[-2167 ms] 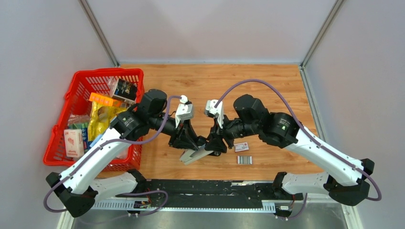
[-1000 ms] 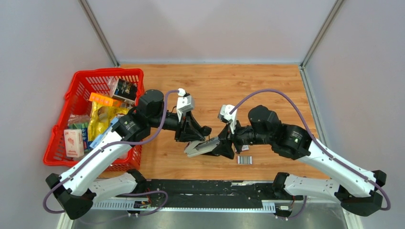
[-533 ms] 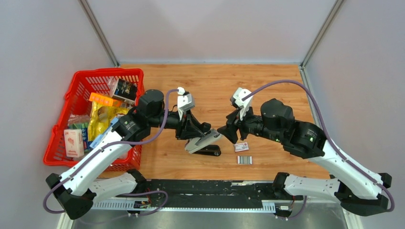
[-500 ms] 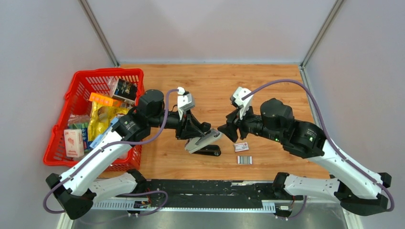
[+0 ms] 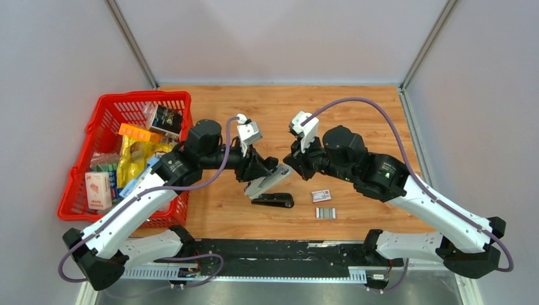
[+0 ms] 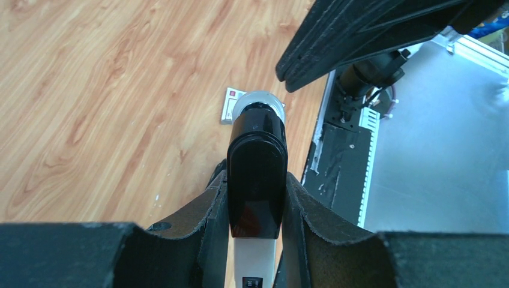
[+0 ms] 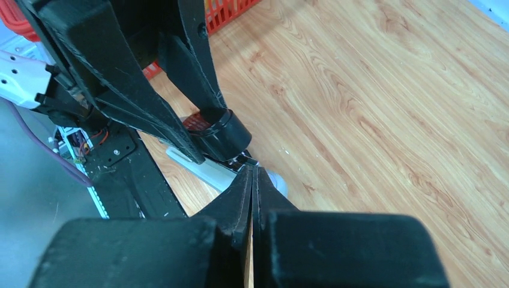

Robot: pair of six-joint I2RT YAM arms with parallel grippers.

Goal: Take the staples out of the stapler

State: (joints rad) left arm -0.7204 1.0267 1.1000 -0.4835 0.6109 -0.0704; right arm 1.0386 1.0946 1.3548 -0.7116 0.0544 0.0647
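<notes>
Wooden bench [image 5: 356, 108] between grey walls [image 5: 279, 38]. Left claw [image 5: 262, 173] clenched on stapler [image 5: 270, 183], long axis aimed straight at right claw [image 5: 291, 162], pinched shut on nothing visible, tips just at the free end. Staples [image 5: 325, 213] flat on bench, nearer the arm bases than right claw, beside small box [image 5: 321, 196].

Far tabletop [image 5: 279, 108] open — red basket [image 5: 143, 94] walls left, stapler [image 5: 272, 201] blocks centre.

left arm [image 5: 127, 213] and right arm [image 5: 438, 210]: white shells on the long links, black round joints and bases. a purple cable [image 5: 349, 99] runs along each to a small white camera block [image 5: 305, 124]. fingers [image 6: 195, 219] matt black, wedge-shaped.
</notes>
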